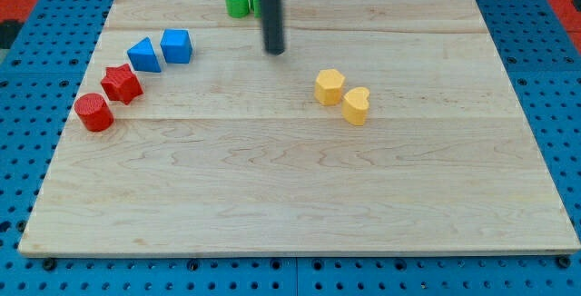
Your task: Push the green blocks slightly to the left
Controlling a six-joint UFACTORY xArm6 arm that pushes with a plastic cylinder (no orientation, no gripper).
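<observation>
Green blocks (241, 1) sit at counter (272, 196) top edge; no hand, so swing my tip (274, 52) right of them, then sweep left.

Pale wooden board (300, 196) on a blue perforated surface (563, 105) (red patches (23, 1) at the top corners)

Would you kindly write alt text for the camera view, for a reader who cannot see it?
My tip is moving low over a wooden board, just right of and below two green blocks at the view's top edge. Two blue blocks and two red blocks sit at the view's left; two yellow blocks sit right of centre.
</observation>
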